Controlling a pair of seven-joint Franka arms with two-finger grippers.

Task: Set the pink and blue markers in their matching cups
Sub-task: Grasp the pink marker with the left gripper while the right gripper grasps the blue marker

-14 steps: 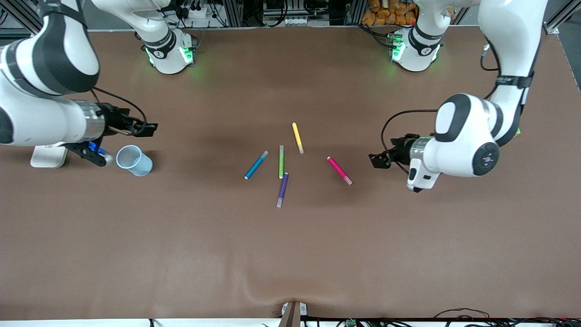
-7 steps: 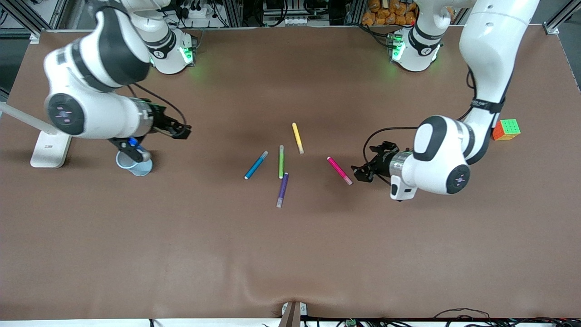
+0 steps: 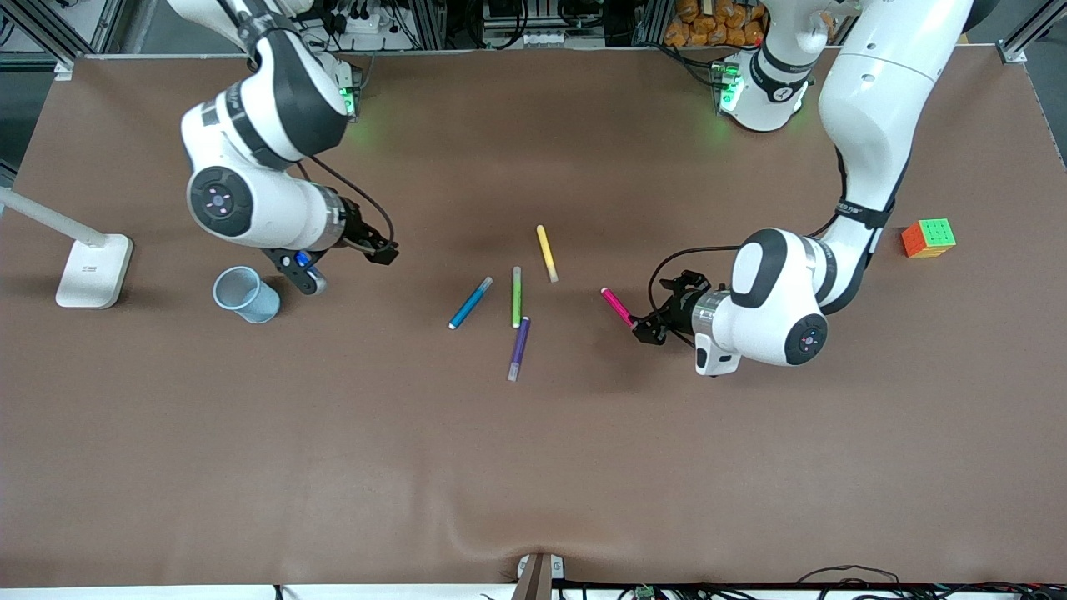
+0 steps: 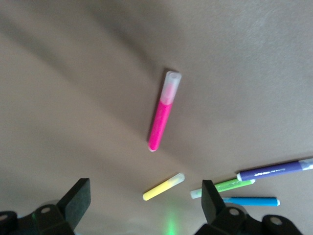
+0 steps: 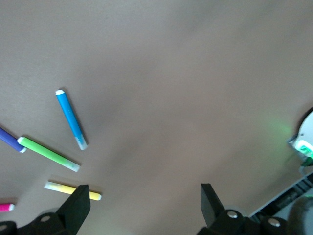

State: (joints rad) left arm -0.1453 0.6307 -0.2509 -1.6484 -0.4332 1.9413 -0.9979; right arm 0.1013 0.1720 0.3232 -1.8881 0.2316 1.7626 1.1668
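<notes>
- Front view: pink pen [image 3: 618,306] on the table, near green pen [image 3: 516,297]; left gripper [image 3: 646,327] open above the table near it. Blue pen [image 3: 470,302], purple pen [image 3: 519,347], yellow pen [image 3: 546,252] beside the green pen; blue cup [image 3: 244,293] toward the right arm's end.
- Left wrist view: fingers [image 4: 78,198] spread, pink pen free.
- Right wrist view: right gripper [image 5: 144,203] open, empty.

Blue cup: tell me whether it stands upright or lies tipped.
Upright, it seems. In the front view the blue cup rests on the table with its round rim facing up and its mouth open; whether anything is inside, I cannot tell.
</notes>
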